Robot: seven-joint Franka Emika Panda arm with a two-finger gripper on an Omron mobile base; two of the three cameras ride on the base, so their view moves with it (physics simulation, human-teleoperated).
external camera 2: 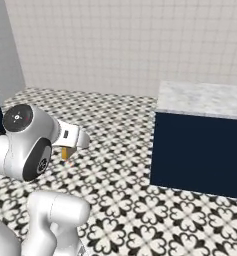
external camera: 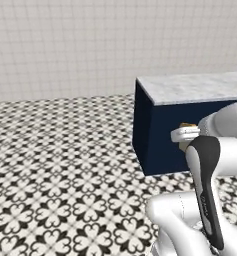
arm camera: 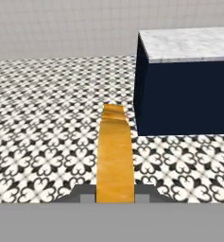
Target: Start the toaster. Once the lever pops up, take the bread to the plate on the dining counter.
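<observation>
From the hand view I see the bread (arm camera: 115, 156), a slice of toast edge-on, showing as a tall narrow golden-brown crust strip with a slightly paler, more orange upper end. It rises from between the two small dark finger tips (arm camera: 85, 196) of the two-finger gripper (arm camera: 114, 197), which is closed narrowly on its lower edge; the slice stands upright along the gripper's axis. I cannot see its pale face from this angle.

In the left base view a small tan corner of the bread (external camera: 187, 125) pokes out just past the white wrist, in front of the navy wall of the dining counter (external camera: 190, 87), a long island with a white-grey marble top and plain navy blue base. In the right base view an orange-brown sliver of the bread (external camera 2: 66, 152) hangs below the white hand, over the black-and-white patterned floor tiles (external camera 2: 120, 125).

The slice is held in the air, well short of the island, which stands ahead and to the right. A pale tiled wall (arm camera: 61, 26) closes the background.
</observation>
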